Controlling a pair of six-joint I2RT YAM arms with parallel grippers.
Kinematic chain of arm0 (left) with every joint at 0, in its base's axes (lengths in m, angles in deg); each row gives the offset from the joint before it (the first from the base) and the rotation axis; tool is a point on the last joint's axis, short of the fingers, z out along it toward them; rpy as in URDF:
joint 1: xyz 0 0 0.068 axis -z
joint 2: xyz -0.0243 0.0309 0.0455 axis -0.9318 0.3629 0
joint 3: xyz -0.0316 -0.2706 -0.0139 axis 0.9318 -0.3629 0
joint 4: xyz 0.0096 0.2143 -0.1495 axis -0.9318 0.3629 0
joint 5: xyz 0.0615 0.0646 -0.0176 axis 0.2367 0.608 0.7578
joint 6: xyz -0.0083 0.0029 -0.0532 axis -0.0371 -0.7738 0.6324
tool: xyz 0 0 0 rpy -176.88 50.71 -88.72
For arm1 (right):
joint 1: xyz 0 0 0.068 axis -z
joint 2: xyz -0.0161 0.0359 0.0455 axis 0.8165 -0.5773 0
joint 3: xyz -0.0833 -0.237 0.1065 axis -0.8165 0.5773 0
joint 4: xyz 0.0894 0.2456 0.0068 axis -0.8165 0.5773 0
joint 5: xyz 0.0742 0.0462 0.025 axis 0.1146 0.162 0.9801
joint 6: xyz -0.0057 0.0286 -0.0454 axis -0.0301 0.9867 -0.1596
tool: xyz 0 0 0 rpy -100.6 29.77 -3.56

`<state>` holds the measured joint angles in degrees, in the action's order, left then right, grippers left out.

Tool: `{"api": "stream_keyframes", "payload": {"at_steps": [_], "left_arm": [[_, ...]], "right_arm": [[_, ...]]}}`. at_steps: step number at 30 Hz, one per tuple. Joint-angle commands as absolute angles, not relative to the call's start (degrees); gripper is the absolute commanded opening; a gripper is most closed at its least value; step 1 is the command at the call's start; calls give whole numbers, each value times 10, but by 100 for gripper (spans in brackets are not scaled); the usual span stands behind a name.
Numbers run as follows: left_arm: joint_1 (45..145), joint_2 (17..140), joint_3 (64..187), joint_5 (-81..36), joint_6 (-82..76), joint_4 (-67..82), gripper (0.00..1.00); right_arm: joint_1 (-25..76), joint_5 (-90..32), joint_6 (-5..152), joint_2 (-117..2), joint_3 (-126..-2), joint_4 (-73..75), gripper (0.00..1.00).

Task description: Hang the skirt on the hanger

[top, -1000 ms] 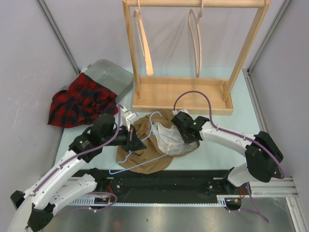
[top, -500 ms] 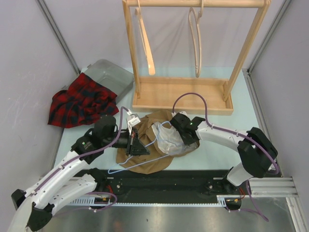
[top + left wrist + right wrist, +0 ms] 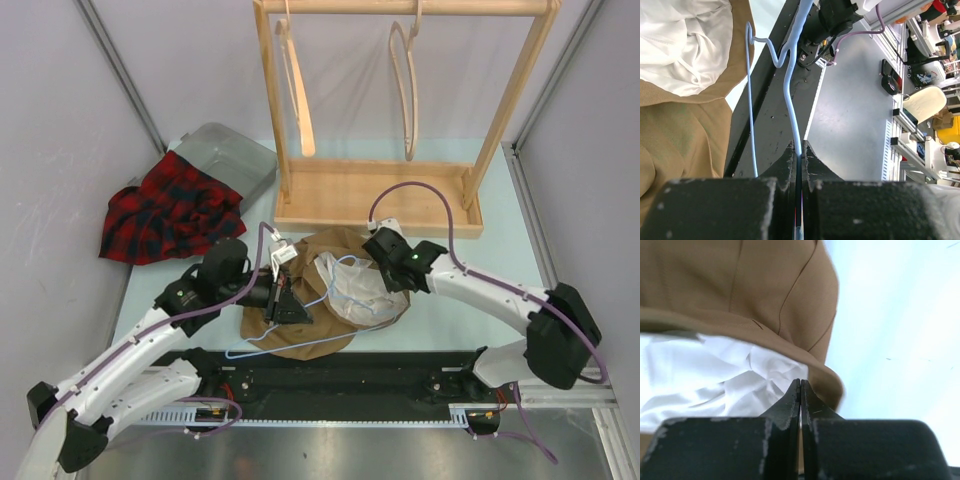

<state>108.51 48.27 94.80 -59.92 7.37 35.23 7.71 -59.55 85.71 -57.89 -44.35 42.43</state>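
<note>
**Left arm** (image 3: 140, 350): extended from its base toward 2 o'clock. The left gripper (image 3: 290, 308) points to 3 o'clock, jaws clamped tight on a blue hanger wire (image 3: 804, 12).

**Right arm** (image 3: 490, 290): elbow out to the right, forearm running toward 10 o'clock. The right gripper (image 3: 392, 288) is pitched downward, fingertips (image 3: 794, 390) pressed fully together.

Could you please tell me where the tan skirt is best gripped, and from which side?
Probably the skirt's open rim on its right side, where tan cloth folds over the white lining. That edge forms a thin lip, easy to pinch, so come in low from the right; the blue wire hanger crosses the left side.
</note>
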Motion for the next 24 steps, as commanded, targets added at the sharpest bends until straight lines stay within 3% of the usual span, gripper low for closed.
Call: {"api": "stream_keyframes", "payload": {"at_steps": [1, 6, 8, 9, 13, 24], "left_arm": [[1091, 494, 951, -602, 54, 336, 0], [1091, 506, 960, -576, 58, 338, 0], [1092, 510, 961, -574, 60, 336, 0], [1092, 510, 961, -571, 61, 337, 0], [1094, 513, 963, -567, 63, 336, 0], [1099, 540, 970, -562, 60, 329, 0]], "right_arm": [[88, -596, 863, -521, -440, 417, 0], [96, -563, 854, -510, -428, 415, 0], [96, -549, 848, -517, -426, 410, 8], [94, -540, 843, -520, -424, 408, 18], [90, -526, 834, -536, -422, 398, 30], [76, -511, 813, -565, -411, 372, 33]]}}
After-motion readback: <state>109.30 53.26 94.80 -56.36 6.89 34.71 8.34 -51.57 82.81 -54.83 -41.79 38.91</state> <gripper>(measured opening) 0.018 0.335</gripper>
